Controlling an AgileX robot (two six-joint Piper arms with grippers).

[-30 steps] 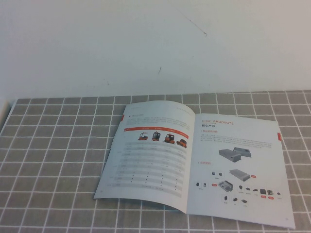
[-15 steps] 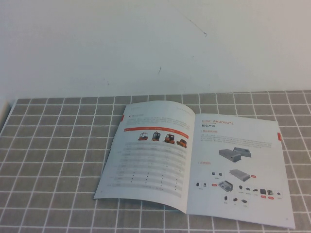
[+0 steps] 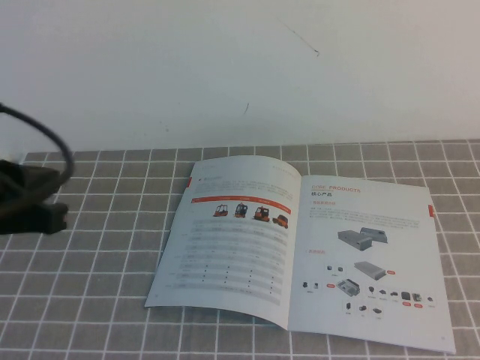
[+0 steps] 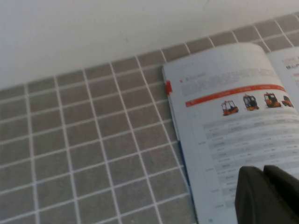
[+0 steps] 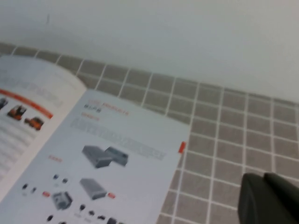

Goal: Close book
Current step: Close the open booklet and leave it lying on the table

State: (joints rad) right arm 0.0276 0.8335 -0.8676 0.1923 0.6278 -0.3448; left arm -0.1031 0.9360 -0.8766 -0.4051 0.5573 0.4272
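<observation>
open white glossy book (image 3: 240, 247) lies mid grey-tiled table (image 3: 97, 247). left claw (image 3: 45, 211) sits at the table's left, right claw (image 5: 271, 200) beside the right page (image 5: 121, 154); their opening i cannot tell. pushing could slide or crease it.

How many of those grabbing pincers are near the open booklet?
2. The left pincer sits over the checked mat, left of the booklet; the right pincer is over the mat on the booklet's right, outside the high view.
</observation>
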